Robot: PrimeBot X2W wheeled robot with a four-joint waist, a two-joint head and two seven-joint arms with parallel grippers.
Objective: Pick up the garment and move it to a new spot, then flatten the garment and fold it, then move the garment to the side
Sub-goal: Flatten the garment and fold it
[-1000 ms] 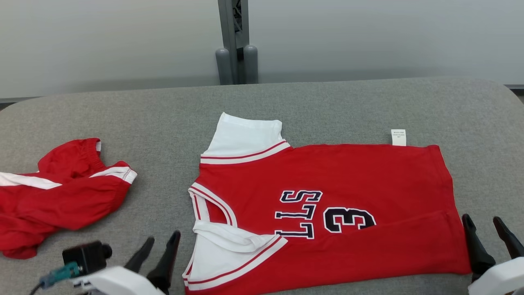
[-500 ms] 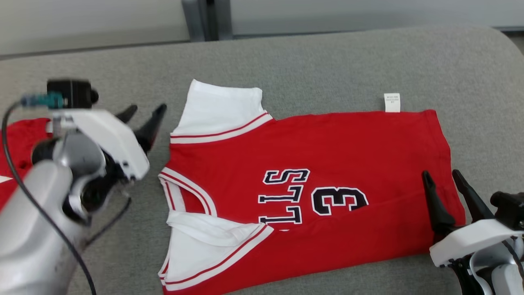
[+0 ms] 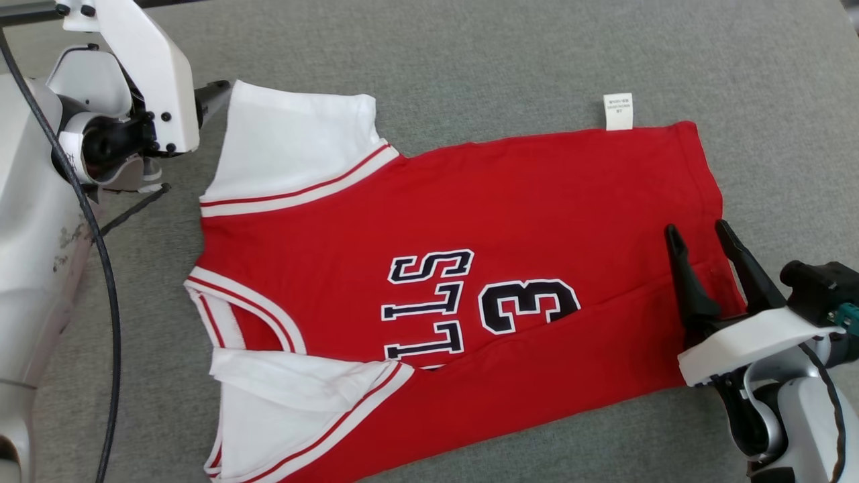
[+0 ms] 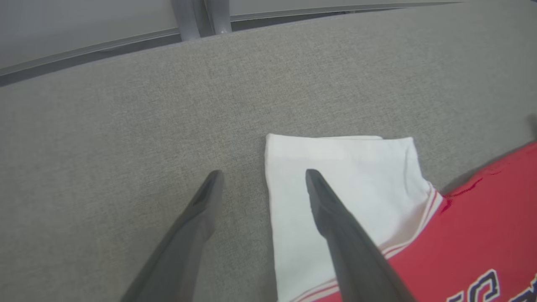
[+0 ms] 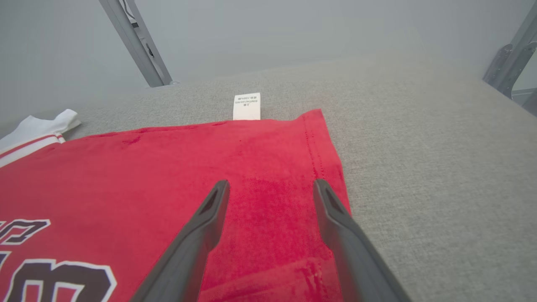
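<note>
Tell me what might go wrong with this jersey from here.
1. The open left tool straddles the edge of the white sleeve, one finger over the table; closing could catch too little cloth.
2. The open right tool sits inboard of the hem corner of the jersey; lifting may bunch it.
3. The near sleeve lies folded over; folding could trap that.

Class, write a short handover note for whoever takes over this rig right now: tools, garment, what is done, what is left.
Left tool: open, empty, poised over the edge of the far white sleeve.
Right tool: open, empty, over the hem end.
Red short-sleeved jersey: spread on the grey fabric table, near sleeve rumpled.
Done: laid out, near side folded over the front.
Left: fold it, then move it aside.
</note>
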